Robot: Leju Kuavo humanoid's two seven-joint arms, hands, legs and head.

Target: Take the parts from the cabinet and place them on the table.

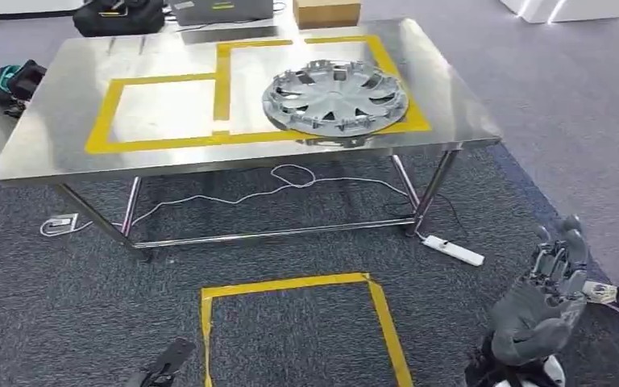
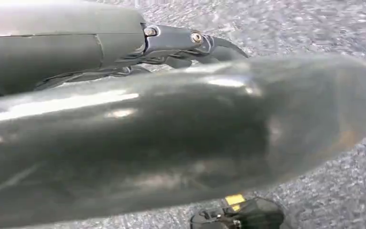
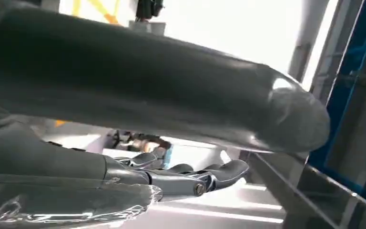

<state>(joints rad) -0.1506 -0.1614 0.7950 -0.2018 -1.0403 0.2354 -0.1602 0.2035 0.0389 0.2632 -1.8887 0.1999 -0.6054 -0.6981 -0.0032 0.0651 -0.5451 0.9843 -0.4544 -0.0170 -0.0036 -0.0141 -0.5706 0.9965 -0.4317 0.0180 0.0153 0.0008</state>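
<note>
Grey carpet, steel table, yellow tape, hubcap lying inside

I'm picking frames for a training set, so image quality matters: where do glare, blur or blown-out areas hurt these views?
Head view: sharp overall, with ceiling-light glare streaking the steel table around the hubcap. Left wrist view: the left hand is a soft, out-of-focus mass with shiny highlights. Right wrist view: the background is blown out white behind the right hand.
</note>
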